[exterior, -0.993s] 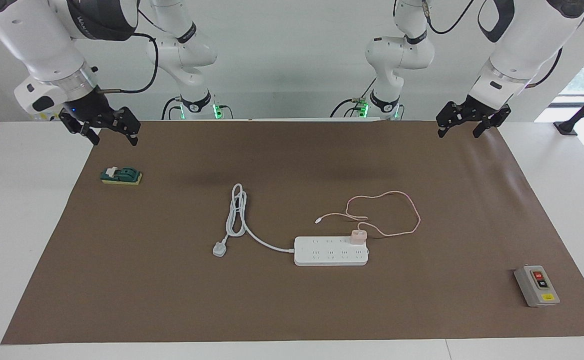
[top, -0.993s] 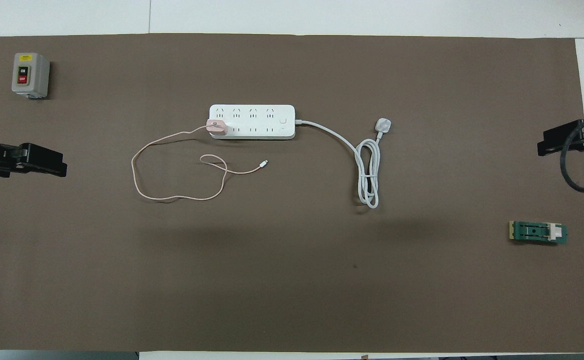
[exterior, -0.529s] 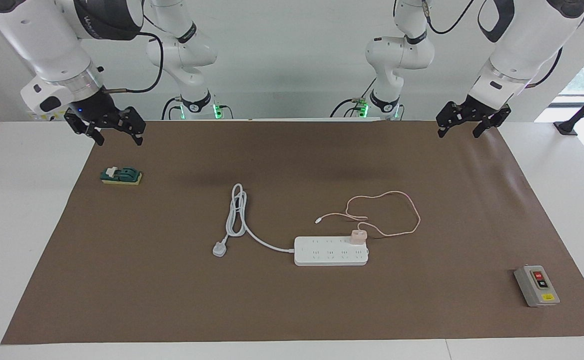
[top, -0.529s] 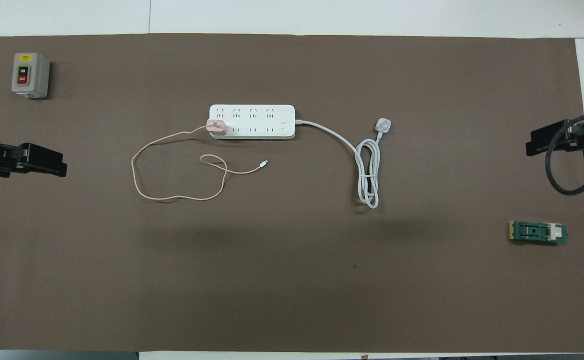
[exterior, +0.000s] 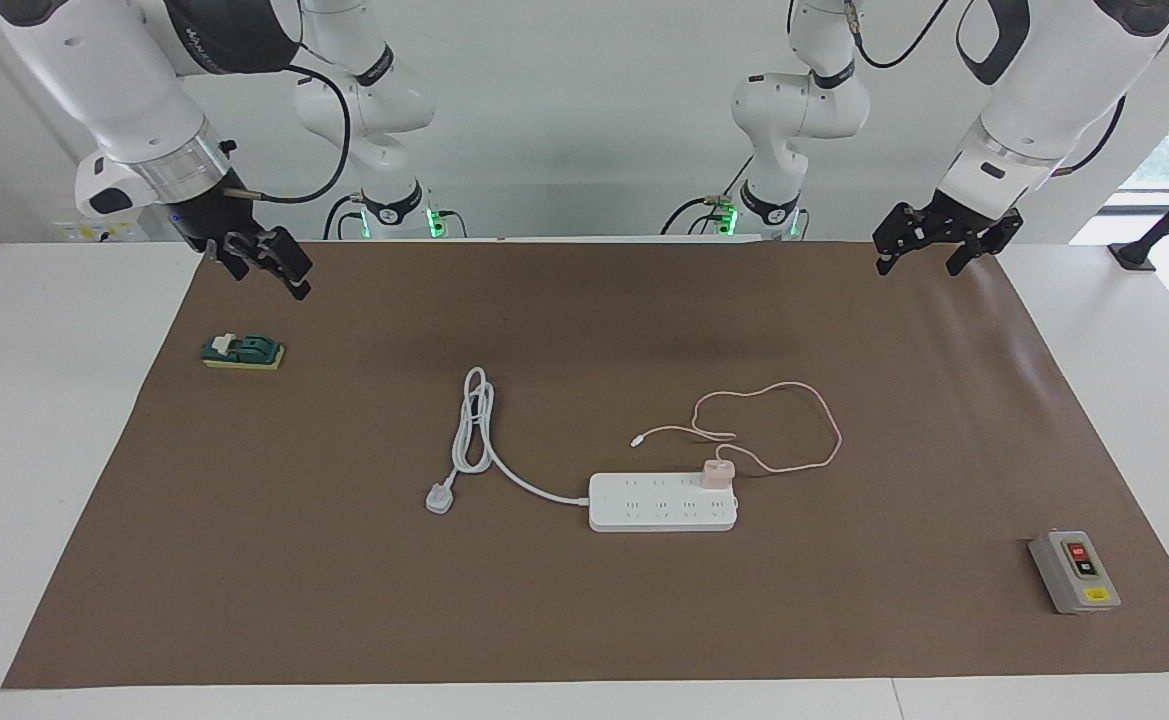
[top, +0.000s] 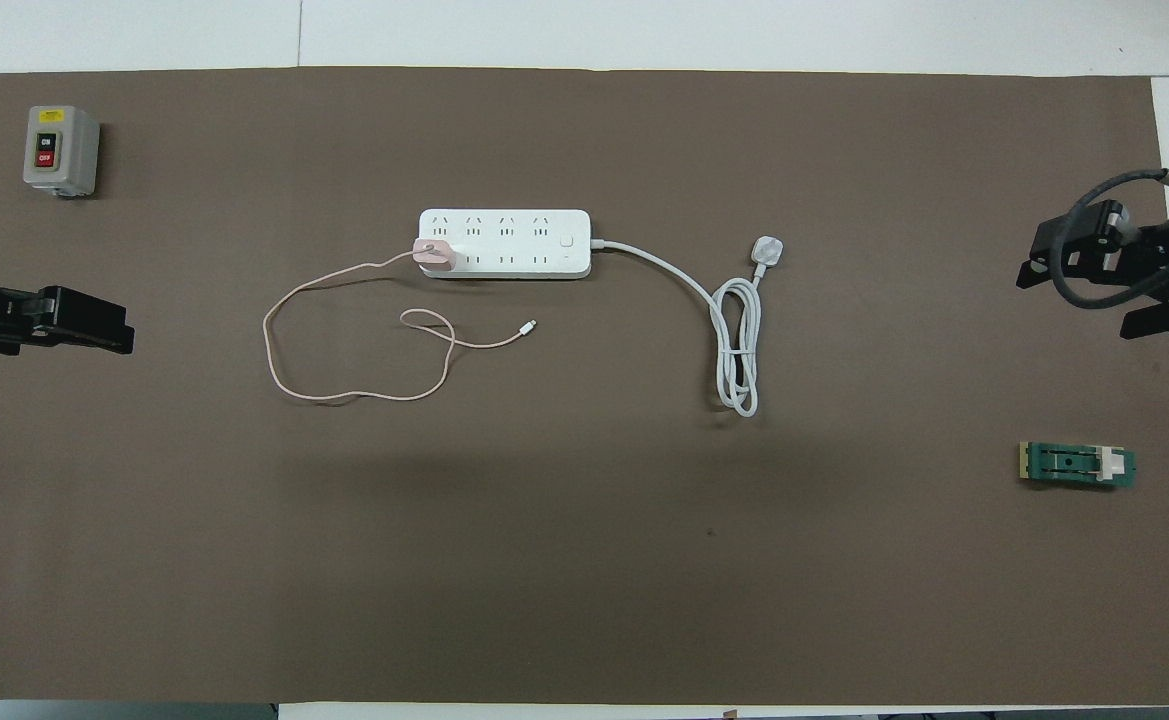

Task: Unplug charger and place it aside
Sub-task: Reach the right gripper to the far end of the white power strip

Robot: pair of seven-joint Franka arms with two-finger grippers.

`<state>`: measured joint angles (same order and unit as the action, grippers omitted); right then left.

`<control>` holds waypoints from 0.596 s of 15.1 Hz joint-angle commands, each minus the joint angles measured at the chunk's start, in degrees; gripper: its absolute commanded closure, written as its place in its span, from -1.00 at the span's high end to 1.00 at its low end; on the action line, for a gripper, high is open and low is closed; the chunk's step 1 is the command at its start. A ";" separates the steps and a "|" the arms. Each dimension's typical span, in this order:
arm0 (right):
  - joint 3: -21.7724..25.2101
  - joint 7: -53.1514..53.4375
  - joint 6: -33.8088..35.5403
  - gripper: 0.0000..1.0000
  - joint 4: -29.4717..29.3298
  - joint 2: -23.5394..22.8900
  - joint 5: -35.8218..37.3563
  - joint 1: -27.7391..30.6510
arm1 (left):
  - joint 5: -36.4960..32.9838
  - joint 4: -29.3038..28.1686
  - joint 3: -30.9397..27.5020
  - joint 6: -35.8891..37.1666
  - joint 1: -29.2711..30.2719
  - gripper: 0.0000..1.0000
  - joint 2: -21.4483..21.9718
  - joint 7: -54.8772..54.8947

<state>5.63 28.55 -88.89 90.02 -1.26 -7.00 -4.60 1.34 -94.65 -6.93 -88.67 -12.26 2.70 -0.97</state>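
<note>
In the facing view I am seeing my right gripper (exterior: 266, 262) hanging in the air over the mat's edge nearest the robots, above the green knife switch (exterior: 243, 351), and its fingers are spread wide open. My left gripper (exterior: 945, 240) is hovering with its fingers spread over the opposite corner of the brown mat (exterior: 344, 600). Well apart from both, the pale-pink charger (exterior: 717, 472) is sitting plugged into the white power strip (exterior: 662, 502), its pink cable (exterior: 824, 425) looping toward the robots.

In the overhead view the right gripper (top: 1094, 275) is showing at one mat edge and the left gripper (top: 64, 322) at the other. The charger (top: 434, 254) is sitting in the strip (top: 504, 243) midway between them. A grey on/off switch box (top: 61, 150) is lying near the left gripper.
</note>
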 commanded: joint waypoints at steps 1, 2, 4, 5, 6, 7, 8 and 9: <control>-0.09 11.14 -0.58 1.00 0.51 0.03 -3.89 -0.24 | 0.60 -1.24 -0.10 0.34 0.22 1.00 1.26 0.44; -0.18 15.44 -0.58 1.00 0.25 -0.93 -4.60 -0.33 | 0.60 -1.24 -0.10 0.34 0.22 1.00 1.26 0.44; -0.18 22.83 -0.23 1.00 -1.07 -2.77 -6.00 -0.94 | 0.60 -1.24 -0.10 0.26 0.22 1.00 1.26 0.44; -0.18 26.26 -0.23 1.00 -1.07 -3.48 -6.45 -1.72 | 0.60 -1.24 -0.10 0.34 0.22 1.00 1.26 0.44; -0.18 29.51 -0.40 1.00 -1.07 -4.10 -7.15 -2.17 | 0.60 -1.24 -0.10 0.26 0.22 1.00 1.26 0.44; -0.18 33.29 -0.75 1.00 -1.07 -5.41 -8.20 -2.96 | 0.60 -1.24 -0.10 0.34 0.22 1.00 1.26 0.44; -0.18 37.15 -1.36 1.00 -1.07 -6.21 -9.34 -3.40 | 0.60 -1.24 -0.10 0.34 0.22 1.00 1.26 0.44; -0.18 40.24 -3.28 1.00 -0.99 -6.82 -10.05 -4.10 | 0.60 -1.24 -0.10 0.34 0.22 1.00 1.26 0.44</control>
<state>5.52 62.23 -89.82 89.92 -5.93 -14.86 -7.88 1.34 -94.65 -6.93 -88.67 -12.26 2.70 -0.97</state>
